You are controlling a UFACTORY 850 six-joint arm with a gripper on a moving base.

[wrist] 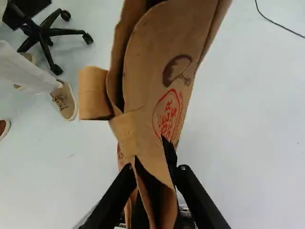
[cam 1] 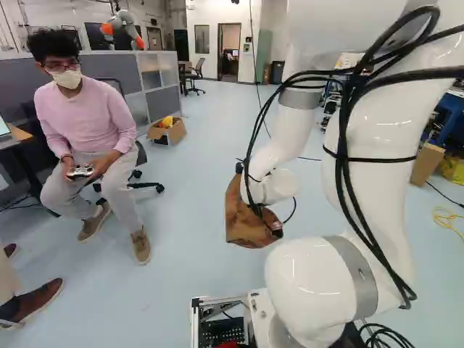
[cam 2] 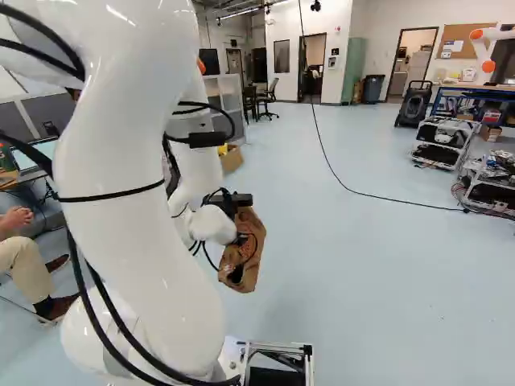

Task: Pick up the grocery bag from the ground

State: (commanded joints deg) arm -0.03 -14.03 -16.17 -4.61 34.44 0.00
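Observation:
In the right base view my gripper (cam 2: 233,203) is partly hidden by the wrist, with the brown paper grocery bag (cam 2: 248,257) hanging from it above the floor. The left base view shows the bag (cam 1: 245,221) beyond the wrist, its lower part tilted and crumpled. In the wrist view the gripper (wrist: 151,174) is shut on the bag's paper, one finger on each side of it. The bag (wrist: 152,81) stretches ahead from between the fingers, its top edge folded, with red and dark print on its side.
A seated person (cam 1: 87,123) with a handheld controller is at the left of the left base view. A cardboard box (cam 1: 168,130) stands on the floor by the partition. Wheeled carts (cam 2: 441,143) stand at the right of the right base view; another robot (cam 2: 488,47) is behind them.

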